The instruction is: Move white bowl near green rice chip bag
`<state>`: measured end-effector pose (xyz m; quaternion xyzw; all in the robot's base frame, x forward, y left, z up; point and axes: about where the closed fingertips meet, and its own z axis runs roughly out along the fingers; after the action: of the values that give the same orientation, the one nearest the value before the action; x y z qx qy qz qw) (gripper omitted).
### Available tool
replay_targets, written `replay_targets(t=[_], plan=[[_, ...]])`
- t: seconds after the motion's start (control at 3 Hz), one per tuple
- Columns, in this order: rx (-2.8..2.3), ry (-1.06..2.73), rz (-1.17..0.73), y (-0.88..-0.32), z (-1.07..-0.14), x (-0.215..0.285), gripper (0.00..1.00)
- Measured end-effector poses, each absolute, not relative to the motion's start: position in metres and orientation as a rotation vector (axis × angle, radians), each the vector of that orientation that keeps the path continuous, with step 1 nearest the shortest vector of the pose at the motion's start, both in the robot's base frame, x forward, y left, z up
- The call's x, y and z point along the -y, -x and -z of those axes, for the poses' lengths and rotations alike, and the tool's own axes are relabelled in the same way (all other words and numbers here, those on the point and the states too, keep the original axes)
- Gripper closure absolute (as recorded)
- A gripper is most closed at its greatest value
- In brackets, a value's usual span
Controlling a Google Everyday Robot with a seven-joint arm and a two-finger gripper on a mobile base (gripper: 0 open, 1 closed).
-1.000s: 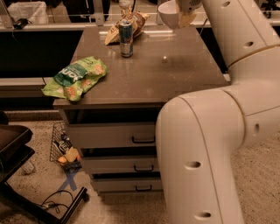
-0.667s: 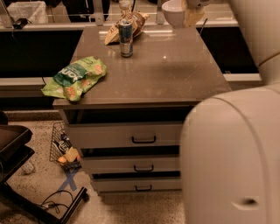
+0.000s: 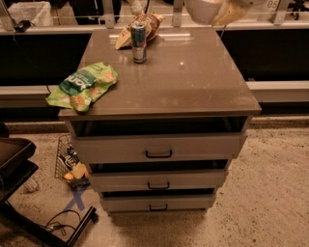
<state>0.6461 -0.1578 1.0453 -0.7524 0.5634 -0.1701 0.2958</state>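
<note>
The white bowl hangs in the air at the top of the view, above the far right edge of the brown table. My gripper is shut on the bowl's right rim, and its tan fingers show beside the bowl. The green rice chip bag lies flat at the table's front left corner and hangs a little over the edge. It is far from the bowl.
A blue and silver can stands at the back middle of the table. A brown and tan snack bag lies behind it. Three drawers stand slightly open below. A wire basket and a dark chair base are on the floor at left.
The big white arm segments that filled the right foreground have left the view. The bowl stays held high at the back right, shifted slightly right.
</note>
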Motion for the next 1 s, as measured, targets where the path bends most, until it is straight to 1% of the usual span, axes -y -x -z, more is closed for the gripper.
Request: replay_targets(t=[0.33, 0.67, 1.0], plan=[[-1.198, 2.129, 0.285, -0.619, -0.989, 0.099, 1.00], [-1.028, 2.209, 0.217, -0.613, -0.957, 0.066, 1.00], [-0.891, 2.299, 0.216, -0.612, -0.936, 0.033, 1.00]])
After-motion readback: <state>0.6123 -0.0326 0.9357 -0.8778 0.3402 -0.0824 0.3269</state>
